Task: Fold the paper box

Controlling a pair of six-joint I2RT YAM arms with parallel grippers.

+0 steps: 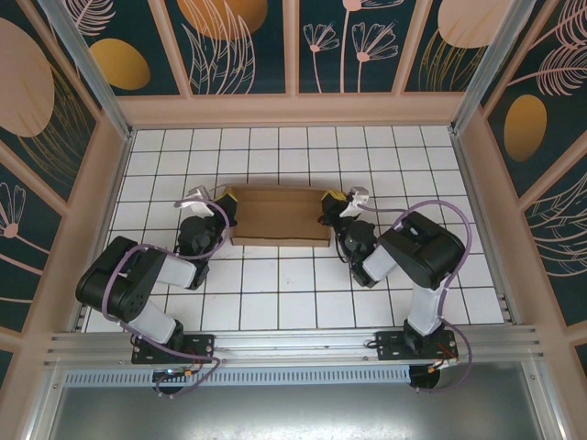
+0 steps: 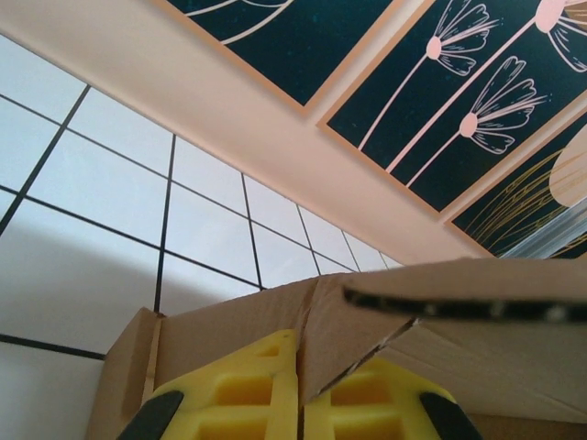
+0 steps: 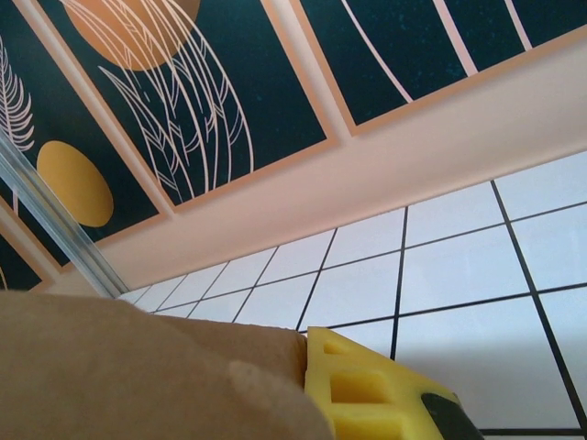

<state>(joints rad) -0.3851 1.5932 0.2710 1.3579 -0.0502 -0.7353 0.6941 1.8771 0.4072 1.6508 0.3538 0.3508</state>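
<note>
The paper box (image 1: 280,217) is plain brown cardboard, lying in the middle of the tiled floor with its long side running left to right. At its left end, my left gripper (image 1: 227,203) is shut on it. In the left wrist view, both yellow fingers (image 2: 243,394) pinch a cardboard flap (image 2: 367,321) that comes down between them. My right gripper (image 1: 331,203) is at the box's right end. In the right wrist view one yellow finger (image 3: 367,394) presses against the cardboard wall (image 3: 138,367). That wall hides the other finger.
White tiles with black lines (image 1: 275,293) cover the floor around the box. Pale pink walls (image 1: 293,110) with dark floral panels close the back and both sides. A metal rail (image 1: 303,348) runs along the near edge at the arm bases.
</note>
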